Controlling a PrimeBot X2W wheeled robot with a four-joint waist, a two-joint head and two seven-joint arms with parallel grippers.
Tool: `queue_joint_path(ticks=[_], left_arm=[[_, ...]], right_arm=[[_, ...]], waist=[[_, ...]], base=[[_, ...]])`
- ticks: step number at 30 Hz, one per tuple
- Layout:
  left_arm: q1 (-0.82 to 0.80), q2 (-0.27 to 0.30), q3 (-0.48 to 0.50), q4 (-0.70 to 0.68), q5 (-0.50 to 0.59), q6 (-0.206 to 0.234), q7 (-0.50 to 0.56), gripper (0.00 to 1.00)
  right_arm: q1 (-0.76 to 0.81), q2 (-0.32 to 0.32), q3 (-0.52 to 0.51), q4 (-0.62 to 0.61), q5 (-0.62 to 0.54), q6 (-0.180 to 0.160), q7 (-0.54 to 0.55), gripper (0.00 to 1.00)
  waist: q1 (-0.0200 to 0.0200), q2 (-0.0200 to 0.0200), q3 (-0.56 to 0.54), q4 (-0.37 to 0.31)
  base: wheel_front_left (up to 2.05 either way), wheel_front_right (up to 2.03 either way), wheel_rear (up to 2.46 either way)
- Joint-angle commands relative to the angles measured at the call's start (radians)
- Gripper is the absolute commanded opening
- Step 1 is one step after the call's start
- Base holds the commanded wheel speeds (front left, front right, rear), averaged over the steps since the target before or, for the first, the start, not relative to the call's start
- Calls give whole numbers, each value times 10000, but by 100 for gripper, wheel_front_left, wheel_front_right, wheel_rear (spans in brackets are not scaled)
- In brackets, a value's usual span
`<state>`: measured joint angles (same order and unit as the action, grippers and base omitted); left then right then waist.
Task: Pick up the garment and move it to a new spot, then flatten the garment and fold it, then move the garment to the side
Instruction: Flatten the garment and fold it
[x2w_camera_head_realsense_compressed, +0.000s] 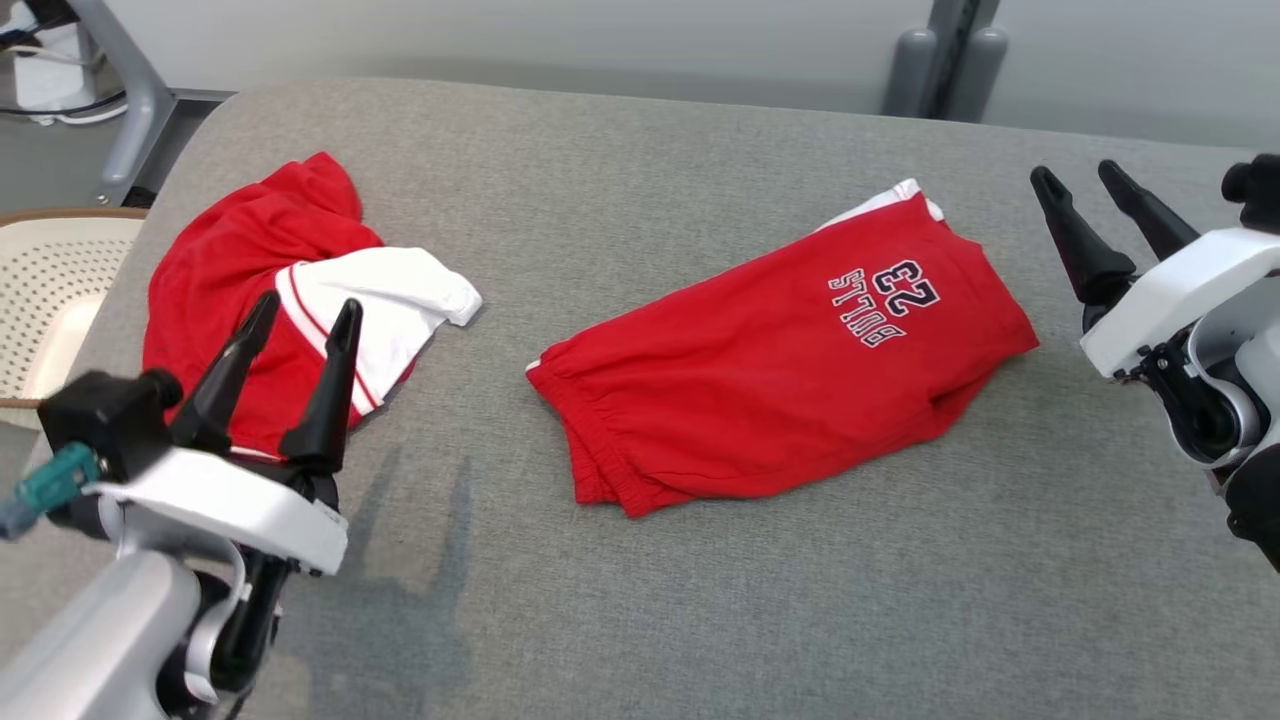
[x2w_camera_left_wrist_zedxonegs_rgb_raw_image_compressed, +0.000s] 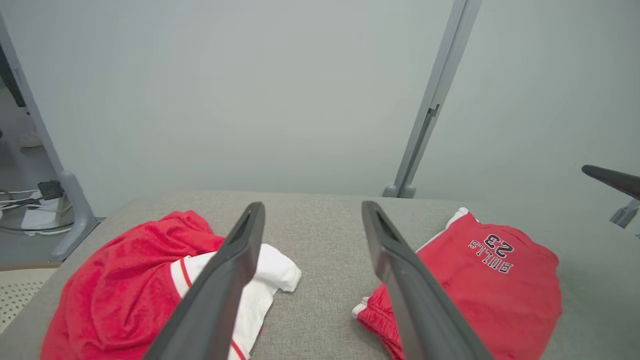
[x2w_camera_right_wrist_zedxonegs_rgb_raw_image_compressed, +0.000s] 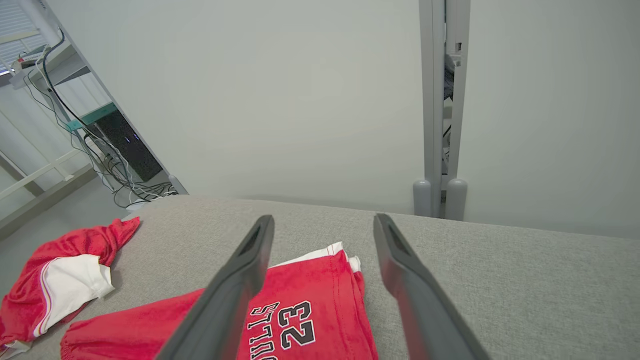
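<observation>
Both pairs of jaws stand fully spread and hold nothing. The left gripper (x2w_camera_head_realsense_compressed: 308, 305) hangs above the near left corner of the table (x2w_camera_head_realsense_compressed: 640, 620), its fingers aimed over the top (x2w_camera_head_realsense_compressed: 230, 260), a red and white heap bunched by the left edge. The right gripper (x2w_camera_head_realsense_compressed: 1074, 172) hangs at the right edge, well apart from any cloth. Between them, near the middle of the table, lie the shorts (x2w_camera_head_realsense_compressed: 790, 370), red, doubled over flat with the printed number upward. They look folded already, so the grippers probably stand off because that step is done. The shorts may only need sliding aside, while the top is not yet flattened. Which garment the task means I cannot tell.
</observation>
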<state>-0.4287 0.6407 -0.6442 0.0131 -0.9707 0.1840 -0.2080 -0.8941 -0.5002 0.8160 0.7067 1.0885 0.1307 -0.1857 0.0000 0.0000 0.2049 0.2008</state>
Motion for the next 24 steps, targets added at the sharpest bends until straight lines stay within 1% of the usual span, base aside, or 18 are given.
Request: queue_joint_path(ticks=[1,4,6,9,11,13,16,19,24], left_arm=[[263,-90,120,-59,199,180,-222,100],[805,-651,355,-279,426,371,-501,100],[1107,-1065,495,-402,615,332,-571,100],[1426,-1795,791,-592,1042,133,-583,100],[1640,-2237,966,-627,1447,-78,-577,100],[1859,-2683,1202,-672,1769,-386,-578,100],[2123,-3119,1500,-544,2363,-810,-568,100],[2263,-3561,1697,-380,2895,-1102,-570,100],[2480,-4263,2022,-81,3381,-1569,-570,100]], right_arm=[[85,67,59,214,-6,2,-72,100],[-47,38,274,707,162,2,215,100],[-186,-34,425,983,319,2,485,100],[-361,-167,607,1422,623,2,1080,100],[-560,-257,720,1647,835,2,1535,100],[-815,-363,878,1867,931,2,1960,100],[-1128,-435,1046,2242,1140,2,2548,100],[-1452,-477,1084,2729,1372,2,3037,100],[-1658,-367,1118,3277,2051,2,4699,100]], waist=[[0,0,17,146],[0,0,169,403],[0,0,301,616],[0,0,523,922],[0,0,697,1088],[0,0,904,1231],[0,0,1165,1471],[0,0,1360,1683],[0,0,1490,1940]], base=[[0,0,0],[0,0,0],[0,0,0],[0,0,0],[0,0,0],[0,0,0],[0,0,0],[0,0,0],[0,0,0]])
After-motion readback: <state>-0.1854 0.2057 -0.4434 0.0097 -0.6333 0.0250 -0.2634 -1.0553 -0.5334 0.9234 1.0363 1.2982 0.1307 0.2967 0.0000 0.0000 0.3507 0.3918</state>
